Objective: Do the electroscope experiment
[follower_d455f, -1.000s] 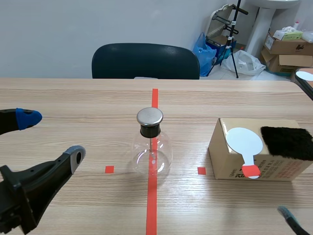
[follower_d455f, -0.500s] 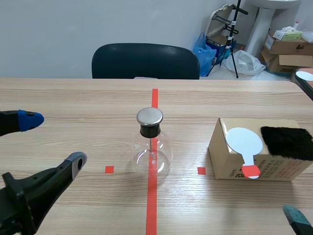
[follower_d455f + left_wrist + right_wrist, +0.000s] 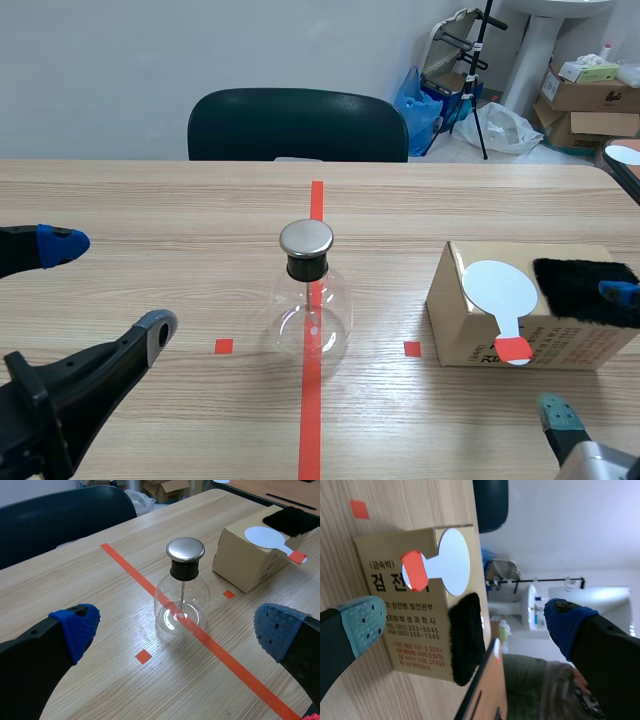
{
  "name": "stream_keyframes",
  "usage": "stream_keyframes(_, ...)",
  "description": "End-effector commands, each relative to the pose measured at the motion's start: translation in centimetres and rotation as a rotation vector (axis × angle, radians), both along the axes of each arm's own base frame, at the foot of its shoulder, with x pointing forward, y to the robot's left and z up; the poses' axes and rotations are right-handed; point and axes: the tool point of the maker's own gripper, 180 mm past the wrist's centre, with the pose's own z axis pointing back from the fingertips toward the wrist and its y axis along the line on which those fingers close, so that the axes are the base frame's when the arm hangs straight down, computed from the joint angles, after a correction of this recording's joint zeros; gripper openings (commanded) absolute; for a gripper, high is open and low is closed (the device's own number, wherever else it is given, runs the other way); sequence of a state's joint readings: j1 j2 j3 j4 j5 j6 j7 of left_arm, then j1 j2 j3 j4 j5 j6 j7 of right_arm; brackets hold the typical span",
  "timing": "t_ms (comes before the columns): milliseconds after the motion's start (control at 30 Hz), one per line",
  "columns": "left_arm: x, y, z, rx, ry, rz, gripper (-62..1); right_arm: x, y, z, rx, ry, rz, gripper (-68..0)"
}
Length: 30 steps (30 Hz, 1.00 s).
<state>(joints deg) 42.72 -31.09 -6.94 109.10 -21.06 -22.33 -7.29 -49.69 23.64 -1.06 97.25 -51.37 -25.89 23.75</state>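
At the left, the left gripper [image 3: 105,287] has barely moved over the last second, fingers wide apart and empty, well short of the flask [image 3: 310,318]. The flask has not moved: it stands in mid-table on the tape line [image 3: 309,420]. To the right, nothing on the box [image 3: 465,335] has shifted, neither the paddle [image 3: 500,290] nor the fur [image 3: 583,290] beside it. The real change is at the far right. The right gripper [image 3: 590,352] has come from the bottom corner into view, fingers spread and holding nothing, one tip now in front of the fur and the other low, nearer the robot than the box. That reads as the opening reach for the paddle or the fur, so the experiment has hardly begun. The flask is upright, its long axis vertical, cap [image 3: 306,238] on top with a thin rod hanging inside. The paddle lies flat on the box top, its long axis running near to far. Its white disc is on the far side, and its red handle points toward the robot, just over the box's near edge.
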Motion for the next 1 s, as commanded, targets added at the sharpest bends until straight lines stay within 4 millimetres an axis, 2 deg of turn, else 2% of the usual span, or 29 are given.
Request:
stream_keyframes(0,0.0,-0.4,1.0,-0.029,-0.023,-0.001,1.4,0.7,-0.3,0.6,-0.002,-0.048,-0.017,0.4)
stream_keyframes(200,0.0,-0.4,1.0,-0.030,-0.024,-0.001,1.4,1.2,0.0,-1.4,-0.011,-0.034,-0.055,0.4)
stream_keyframes(467,0.1,-0.4,1.1,-0.031,-0.029,0.000,1.4,2.4,0.1,-2.5,-0.024,-0.042,-0.122,0.4)
stream_keyframes(967,0.1,-0.4,1.1,-0.031,-0.028,0.000,1.4,4.0,1.4,-4.4,-0.075,-0.047,-0.140,0.4)
